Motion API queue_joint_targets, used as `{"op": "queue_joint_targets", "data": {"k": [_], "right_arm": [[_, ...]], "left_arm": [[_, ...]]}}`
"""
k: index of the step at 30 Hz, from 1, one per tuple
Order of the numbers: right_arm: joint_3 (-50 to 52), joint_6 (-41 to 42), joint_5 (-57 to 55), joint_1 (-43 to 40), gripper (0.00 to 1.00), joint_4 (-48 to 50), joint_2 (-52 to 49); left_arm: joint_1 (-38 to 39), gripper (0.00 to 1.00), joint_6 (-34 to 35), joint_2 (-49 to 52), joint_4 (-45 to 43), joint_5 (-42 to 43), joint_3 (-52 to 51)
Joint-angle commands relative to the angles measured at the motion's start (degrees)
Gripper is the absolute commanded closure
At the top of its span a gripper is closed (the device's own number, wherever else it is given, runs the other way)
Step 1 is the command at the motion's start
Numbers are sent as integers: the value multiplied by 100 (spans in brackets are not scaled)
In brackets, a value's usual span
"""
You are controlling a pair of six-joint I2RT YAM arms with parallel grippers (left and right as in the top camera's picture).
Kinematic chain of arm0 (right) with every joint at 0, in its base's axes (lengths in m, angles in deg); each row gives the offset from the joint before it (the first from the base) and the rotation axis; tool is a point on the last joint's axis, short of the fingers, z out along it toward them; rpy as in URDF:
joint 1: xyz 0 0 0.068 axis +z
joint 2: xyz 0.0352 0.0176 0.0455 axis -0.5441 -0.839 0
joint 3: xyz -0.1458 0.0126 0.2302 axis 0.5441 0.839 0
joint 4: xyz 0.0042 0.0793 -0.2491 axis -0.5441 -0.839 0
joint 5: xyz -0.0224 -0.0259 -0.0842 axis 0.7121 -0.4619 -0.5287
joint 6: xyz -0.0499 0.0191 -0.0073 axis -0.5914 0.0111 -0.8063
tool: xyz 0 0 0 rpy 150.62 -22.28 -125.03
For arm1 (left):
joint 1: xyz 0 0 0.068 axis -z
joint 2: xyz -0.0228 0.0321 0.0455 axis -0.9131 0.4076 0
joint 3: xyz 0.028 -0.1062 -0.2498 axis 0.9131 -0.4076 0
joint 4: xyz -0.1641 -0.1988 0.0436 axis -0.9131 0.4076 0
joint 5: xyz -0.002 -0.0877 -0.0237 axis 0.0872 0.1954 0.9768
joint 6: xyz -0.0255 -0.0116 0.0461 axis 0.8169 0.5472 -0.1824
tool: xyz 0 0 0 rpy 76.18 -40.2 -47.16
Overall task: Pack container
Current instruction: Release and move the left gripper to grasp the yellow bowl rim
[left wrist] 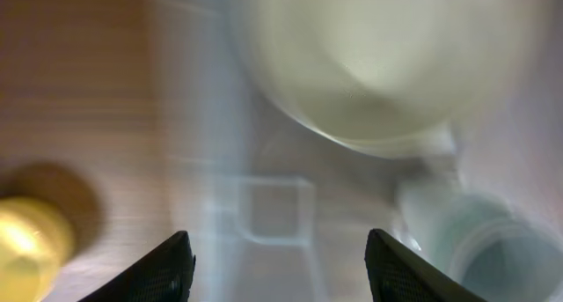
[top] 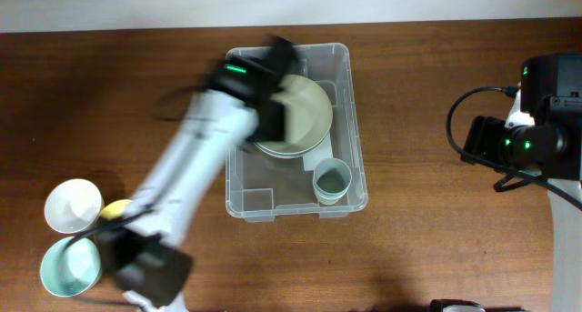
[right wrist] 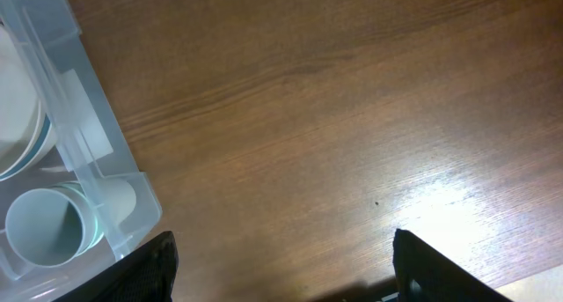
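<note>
The clear plastic container (top: 350,121) stands at the table's middle. In it lie stacked pale green bowls (top: 307,112) and a light blue cup (top: 331,178). My left gripper (top: 271,121) is blurred with motion over the container's left half, beside the bowls. In the left wrist view its fingers (left wrist: 280,271) are open and empty above the container floor (left wrist: 277,209), with the bowls (left wrist: 387,55) ahead and the cup (left wrist: 501,258) at the right. My right gripper (top: 477,141) is far right, open and empty (right wrist: 281,267) over bare table; the container's corner (right wrist: 88,143) shows there.
A white bowl (top: 73,206), a teal bowl (top: 70,265) and a small yellow object (top: 114,209) sit at the table's front left, beside the left arm's base. The yellow object also shows in the left wrist view (left wrist: 26,240), outside the container.
</note>
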Motion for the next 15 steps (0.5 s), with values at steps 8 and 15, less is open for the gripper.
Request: {"op": "queue_joint_targets", "data": {"k": [8, 15], "right_arm": [[37, -55, -26, 28, 26, 28, -15], [37, -55, -26, 28, 26, 28, -15]], "left_arm": [[-3340, 31, -76, -1298, 470, -350, -457], [-3477, 31, -48, -1300, -647, -105, -3128]]}}
